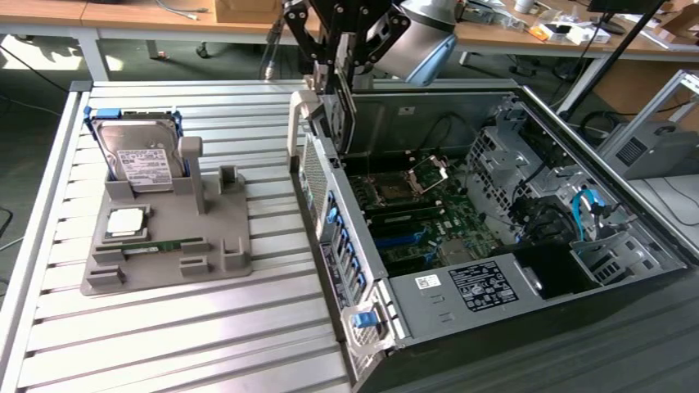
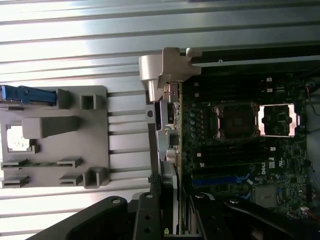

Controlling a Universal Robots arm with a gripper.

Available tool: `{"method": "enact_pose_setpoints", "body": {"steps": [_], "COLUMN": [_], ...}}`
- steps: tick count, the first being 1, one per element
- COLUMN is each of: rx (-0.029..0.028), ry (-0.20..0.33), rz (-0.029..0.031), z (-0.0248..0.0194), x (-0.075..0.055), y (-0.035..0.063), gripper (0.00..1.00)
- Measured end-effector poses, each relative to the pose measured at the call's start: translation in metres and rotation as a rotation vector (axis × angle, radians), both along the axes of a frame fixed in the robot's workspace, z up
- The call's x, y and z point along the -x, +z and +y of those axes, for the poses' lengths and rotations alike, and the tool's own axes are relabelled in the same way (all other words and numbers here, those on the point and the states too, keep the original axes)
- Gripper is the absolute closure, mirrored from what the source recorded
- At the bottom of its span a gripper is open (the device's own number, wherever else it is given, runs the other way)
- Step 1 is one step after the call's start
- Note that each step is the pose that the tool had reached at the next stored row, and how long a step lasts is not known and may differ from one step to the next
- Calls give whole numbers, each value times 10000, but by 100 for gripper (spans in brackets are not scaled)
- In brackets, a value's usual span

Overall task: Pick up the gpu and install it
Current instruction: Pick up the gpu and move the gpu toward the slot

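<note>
1. Start nearest the exterior camera. The open computer case (image 1: 568, 155) lies on its side on the slatted desk (image 1: 196, 327). Its power supply (image 1: 486, 286) is at the near end and the motherboard (image 1: 421, 221) faces up.
2. Look to the exterior view's left of the case. A grey parts holder (image 1: 164, 262) carries the silver hard drive (image 1: 142, 160) and a slim green memory stick (image 1: 164, 245). Neither is the part for this task.
3. Locate the gpu (image 1: 336, 123) at the far end of the case. It hangs upright and edge-on over the rear wall. In the wrist view its metal end bracket sits just beside the motherboard's edge. It appears to be clear of any slot and not yet seated.
4. Check the gripper (image 1: 340, 82). Its black fingers (image 2: 145, 220) stand about a third apart and are clamped across the thin top edge of the gpu, one on each face. It holds nothing else.
5. Treat the gpu as light and stiff but fragile:
   - The board will not sag, but the fan, the soldered parts and the edge contacts tolerate no knocks or twisting.
   - Hold it by the bare upper edge, as it is held now.
   - Expect the smooth faces to slip if the card is loaded sideways.
6. Note the arm's pose. The wrist (image 1: 421, 45) sits above the far wall of the case with the tool pointing straight down, so the card hangs plumb.
7. Ignore the cluttered wooden benches (image 1: 164, 16) beyond.
</note>
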State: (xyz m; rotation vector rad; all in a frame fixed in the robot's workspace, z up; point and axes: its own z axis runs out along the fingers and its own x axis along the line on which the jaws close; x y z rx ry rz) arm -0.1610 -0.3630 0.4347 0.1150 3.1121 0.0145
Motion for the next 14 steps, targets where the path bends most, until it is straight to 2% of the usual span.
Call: {"method": "enact_pose_setpoints", "body": {"steps": [14], "rx": [1], "ry": [0], "rz": [0], "z": [0], "x": [-108], "y": [0], "gripper": [73]}}
